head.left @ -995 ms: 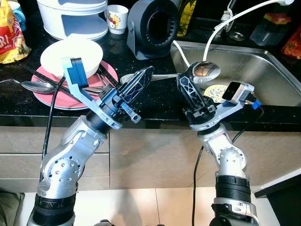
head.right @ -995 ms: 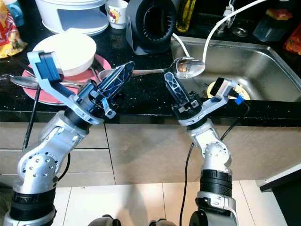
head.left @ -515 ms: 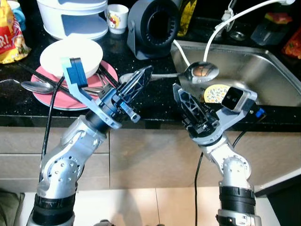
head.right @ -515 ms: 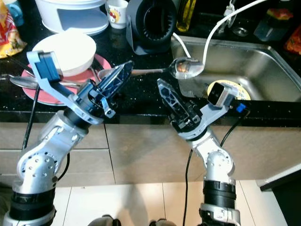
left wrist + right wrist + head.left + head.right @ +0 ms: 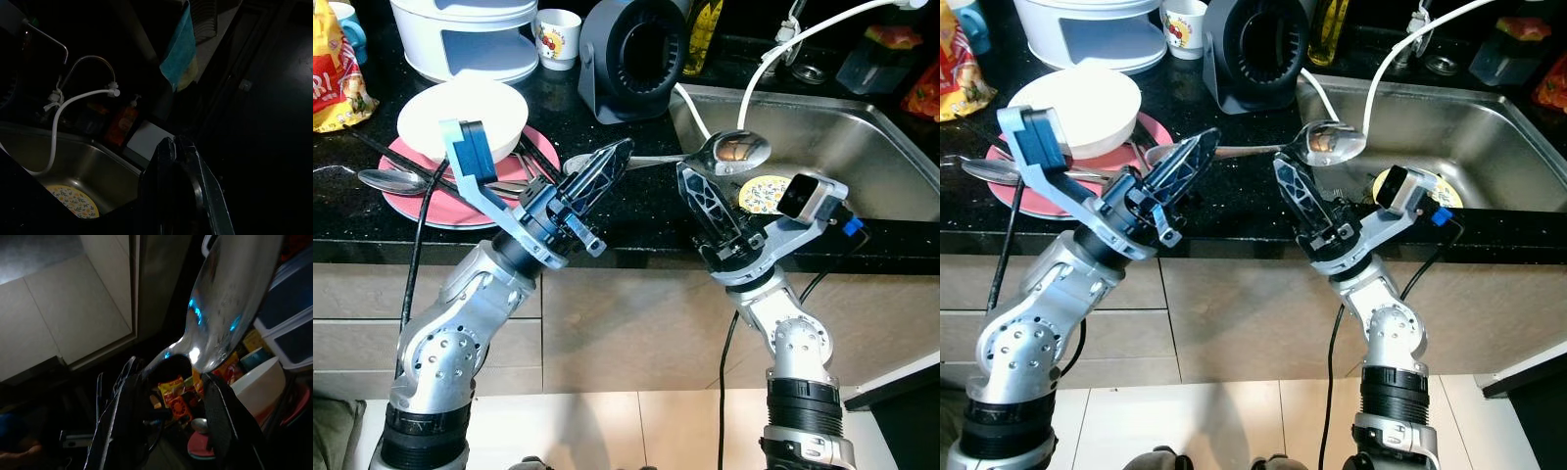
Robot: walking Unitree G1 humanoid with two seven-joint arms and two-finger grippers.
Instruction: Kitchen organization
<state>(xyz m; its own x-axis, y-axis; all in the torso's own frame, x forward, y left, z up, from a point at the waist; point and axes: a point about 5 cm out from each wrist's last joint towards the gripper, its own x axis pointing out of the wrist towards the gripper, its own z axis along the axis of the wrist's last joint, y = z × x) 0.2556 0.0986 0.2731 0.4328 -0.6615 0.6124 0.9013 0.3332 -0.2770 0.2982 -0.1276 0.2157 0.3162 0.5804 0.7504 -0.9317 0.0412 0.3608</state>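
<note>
Spoon trouble is my main worry: my left pincer (image 5: 612,162) is pinched shut on the handle end of a long ladle (image 5: 736,149), whose bowl hangs out at three o'clock over the sink (image 5: 862,147) rim. Held so far from the bowl, I judge it could twist or slip and clatter into the basin. My right pincer (image 5: 690,181) hovers just below the bowl with its fingers parted, holding nothing; a clumsy reach could knock the ladle loose. At nine o'clock from the left pincer, a white bowl (image 5: 460,113) sits on a pink plate (image 5: 411,206) with chopsticks and another spoon on the table (image 5: 636,211). At twelve o'clock stands a dark fan (image 5: 636,54); a white hose (image 5: 773,54) crosses above the sink, where a patterned dish (image 5: 762,193) lies.
</note>
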